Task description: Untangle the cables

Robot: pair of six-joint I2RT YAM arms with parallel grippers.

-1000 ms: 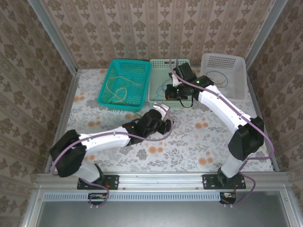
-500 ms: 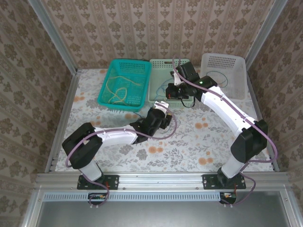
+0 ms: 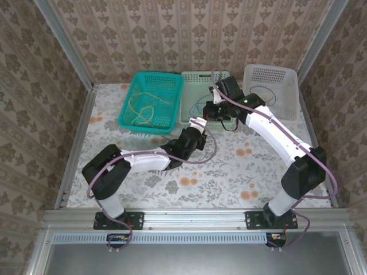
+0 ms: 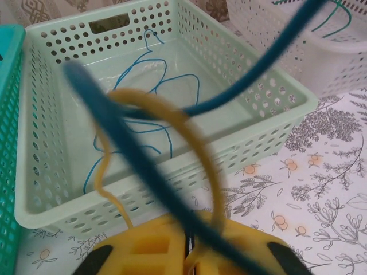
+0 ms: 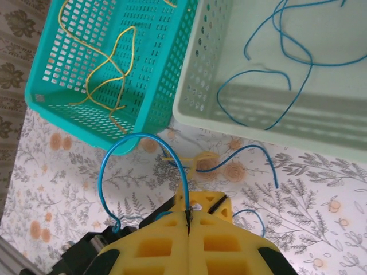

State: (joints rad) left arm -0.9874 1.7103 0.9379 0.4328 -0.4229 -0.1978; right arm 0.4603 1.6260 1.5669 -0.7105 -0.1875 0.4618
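My left gripper (image 3: 198,124) is just in front of the pale green basket (image 3: 189,109), shut on a yellow cable (image 4: 200,143) that loops up from its fingers; a dark blue cable (image 4: 120,137) passes in front of them. My right gripper (image 3: 214,111) hovers close above and behind it, shut on a bright blue cable (image 5: 123,143) that arches left of its fingers (image 5: 155,246). More blue cables (image 5: 269,80) lie in the pale green basket. Yellow cables (image 3: 142,109) lie in the teal basket (image 3: 166,80). A green-blue cable (image 3: 269,94) rests in the white basket (image 3: 289,80).
The three baskets stand in a row along the back of the floral table (image 3: 241,172). Patterned walls and metal posts (image 3: 74,63) close in the sides. The two wrists are very close together at the pale green basket's front edge.
My left gripper has swung away from the near side up to the pale green basket's front edge. The right gripper has barely moved, still holding the blue cable.
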